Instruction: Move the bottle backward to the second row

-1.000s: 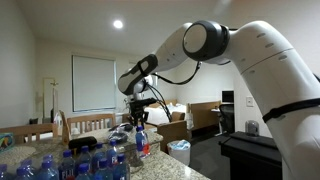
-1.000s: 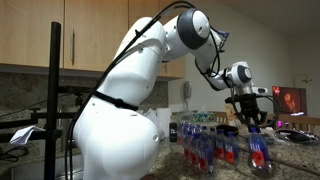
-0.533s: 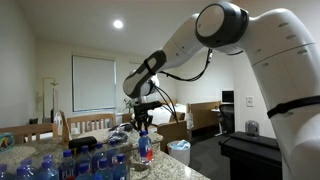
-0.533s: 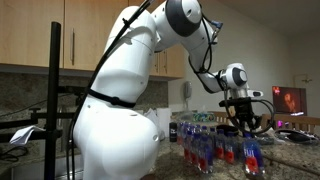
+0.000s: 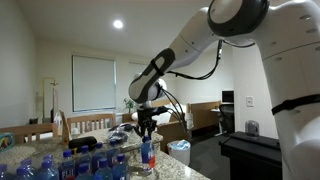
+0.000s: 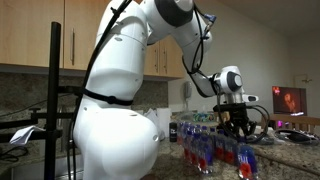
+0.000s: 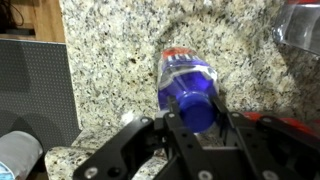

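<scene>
The jaws are clenched on the bottle point(image 7: 195, 95) near its top. In the wrist view the blue cap sits between the two dark fingers point(image 7: 160, 135), and the label with its red-orange patch shows above the cap. In both exterior views the bottle point(image 5: 147, 156) hangs upright under the wrist, at the outer end of the counter point(image 7: 100, 60) and just beside the group of other bottles point(image 6: 203, 150). I cannot tell whether its base touches the granite or is a little above it. I also cannot tell which line of the group is the second row.

In my judgement, the main danger is the neighbours. They stand very close, so a low or sideways motion can push one over, and the others may then fall too. The grip is high on a thin plastic bottle point(image 6: 245, 155), so the bottle can swing or slip if the arm moves fast. It is also near the counter edge point(image 5: 160, 168), and if the bottle is released here with a tilt, it could roll off.
</scene>
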